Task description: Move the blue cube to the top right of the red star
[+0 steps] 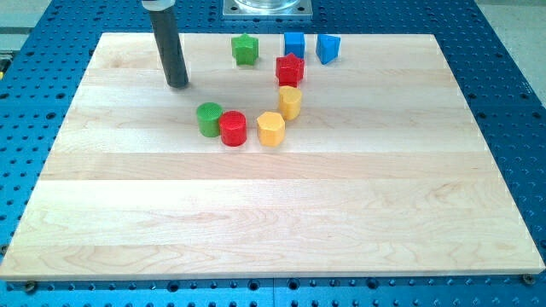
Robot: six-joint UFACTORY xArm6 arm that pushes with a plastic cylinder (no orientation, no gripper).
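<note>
1. Blue cube (294, 43) sits well to the view's right of my tip (177, 84), slightly nearer the view's top, just above the red star (290, 68).
2. Bare rod, touching and holding nothing.
3. Best approach, I judge: swing round the green star (245, 49), reach the cube's left face, push rightward gently toward the other blue block (328, 48), sparing the red star.

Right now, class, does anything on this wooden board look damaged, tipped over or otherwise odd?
Nothing stands out. All eight small blocks sit flat on the wooden board, clustered near the view's top. The blue cube rests just above the red star. My tip stands apart, toward the view's left.
</note>
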